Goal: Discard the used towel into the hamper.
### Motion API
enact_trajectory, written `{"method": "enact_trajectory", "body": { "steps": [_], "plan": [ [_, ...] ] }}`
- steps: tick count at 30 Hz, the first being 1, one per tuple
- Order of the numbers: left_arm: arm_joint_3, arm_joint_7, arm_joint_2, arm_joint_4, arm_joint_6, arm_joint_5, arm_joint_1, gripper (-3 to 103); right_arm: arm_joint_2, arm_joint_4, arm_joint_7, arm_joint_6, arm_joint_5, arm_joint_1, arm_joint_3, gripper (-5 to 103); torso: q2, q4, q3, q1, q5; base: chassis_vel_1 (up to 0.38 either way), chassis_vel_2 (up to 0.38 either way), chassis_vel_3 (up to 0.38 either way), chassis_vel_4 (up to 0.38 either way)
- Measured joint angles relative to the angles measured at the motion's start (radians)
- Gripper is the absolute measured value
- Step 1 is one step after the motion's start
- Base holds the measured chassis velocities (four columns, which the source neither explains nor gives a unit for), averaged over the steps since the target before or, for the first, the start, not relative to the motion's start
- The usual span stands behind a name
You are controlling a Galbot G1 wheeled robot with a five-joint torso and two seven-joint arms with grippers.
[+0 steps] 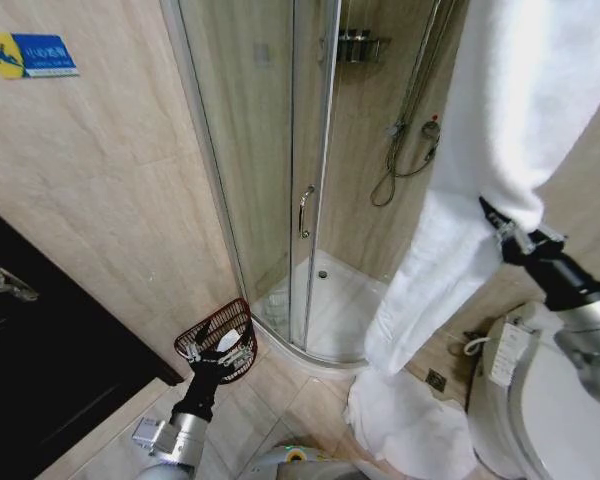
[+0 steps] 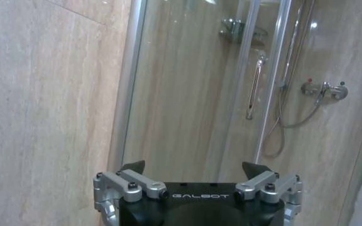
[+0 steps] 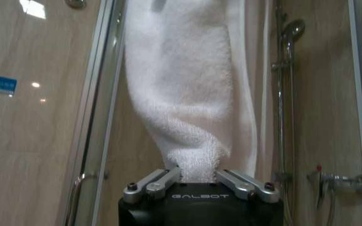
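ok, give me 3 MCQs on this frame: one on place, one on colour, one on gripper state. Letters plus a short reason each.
1. Where is the hamper?
A. On the floor by the shower's glass wall
B. On the toilet lid
C. Inside the shower

2. What colour is the towel?
A. Blue
B. White
C. Brown

3. What is the right gripper doing?
A. Open, holding nothing
B. Shut on the hamper
C. Shut on the towel

Answers:
1 A: the hamper sits on the tiles beside the shower, behind the left gripper.
2 B: the towel is white.
3 C: the right gripper pinches the towel's fold between its fingers.
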Motion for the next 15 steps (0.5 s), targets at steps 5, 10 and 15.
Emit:
{"method": "enact_trajectory", "body": {
  "steps": [5, 10, 15],
  "plan": [
    [0.0, 0.0, 0.0, 0.0, 0.0, 0.0, 0.0, 100, 0.028, -0.037, -0.031, 0.046, -0.041, -0.001, -0.057, 4, 0.0, 0.0001, 0.0, 0.0, -0.0006, 0.0, 0.0, 0.0, 0.0],
    [0.0, 0.0, 0.0, 0.0, 0.0, 0.0, 0.0, 100, 0.055, -0.041, -0.041, 0.076, -0.072, 0.007, -0.095, 4, 0.0, 0.0, 0.0, 0.0, -0.0003, 0.0, 0.0, 0.0, 0.0],
    [0.0, 0.0, 0.0, 0.0, 0.0, 0.0, 0.0, 100, 0.06, 0.007, -0.023, 0.104, -0.101, 0.018, -0.099, 4, 0.0, 0.0, 0.0, 0.0, -0.0004, 0.0, 0.0, 0.0, 0.0]
  ]
}}
